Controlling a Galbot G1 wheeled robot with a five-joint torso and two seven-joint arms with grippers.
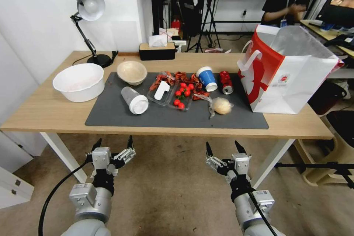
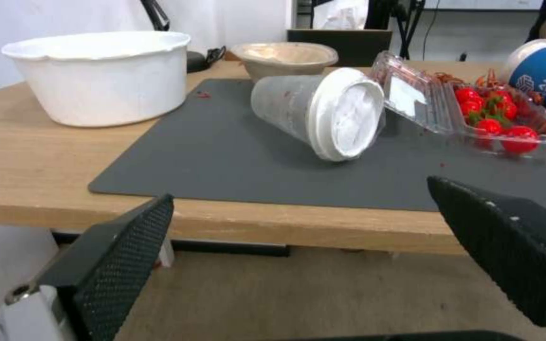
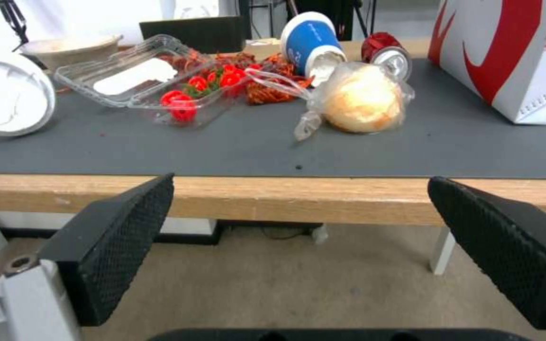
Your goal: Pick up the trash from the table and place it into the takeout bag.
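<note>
— Right, where are my claws?

— Both are held just above the level of the worktop, in front of its near edge, over the floor. Left claw has its jaws spread wide and holds nothing; right claw is the same, wide and empty.

— What do I see past the left one?

— The white-lidded cup lies on its side on the grey mat, lid toward me. Behind it stands the beige bowl, and off the mat a white tub.

— And past the right?

— The bagged bun lies on the mat nearest that claw. Beyond it the blue cup and the red can lie tipped, just beside each other. A clear tray of tomatoes sits mid-mat.

— The takeout bag?

— Upright at the mat's right end, mouth open, just beside the can.
</note>
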